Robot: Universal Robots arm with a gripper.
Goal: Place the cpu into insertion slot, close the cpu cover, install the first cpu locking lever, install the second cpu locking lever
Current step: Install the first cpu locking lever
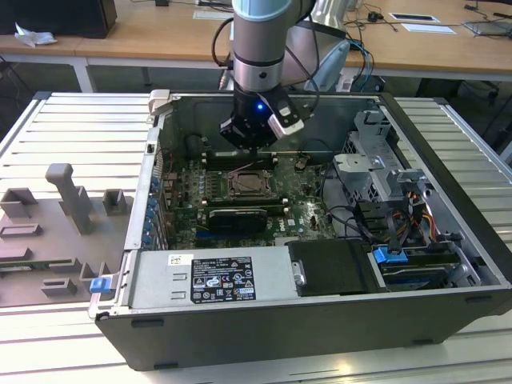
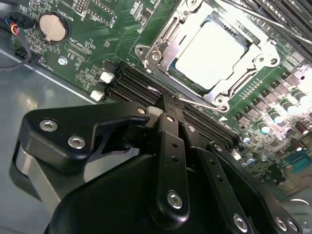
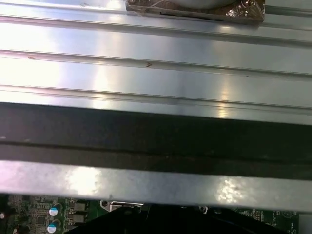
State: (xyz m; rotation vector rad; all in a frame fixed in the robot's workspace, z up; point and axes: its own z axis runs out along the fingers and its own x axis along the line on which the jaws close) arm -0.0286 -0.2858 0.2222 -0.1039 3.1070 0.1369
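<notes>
Inside the open computer case [image 1: 448,160], the cpu [image 2: 212,53] sits in its insertion slot [image 2: 158,46] (fragile; handle by edges). Your claw [image 2: 168,105] hovers, pressed together, empty.

- One cpu [image 2: 214,53], upper right of the second wrist view.
- One cpu cover [image 2: 163,41] framing it.
- One coin battery [image 2: 52,27], upper left.
- One gripper [image 2: 168,114].

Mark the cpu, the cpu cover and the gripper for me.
cpu [image 2: 214,53], second wrist view, middle of its pale top.
cpu cover [image 2: 163,41], second wrist view, metal frame beside the chip.
gripper [image 2: 168,105], second wrist view, at the fingertips.
</notes>
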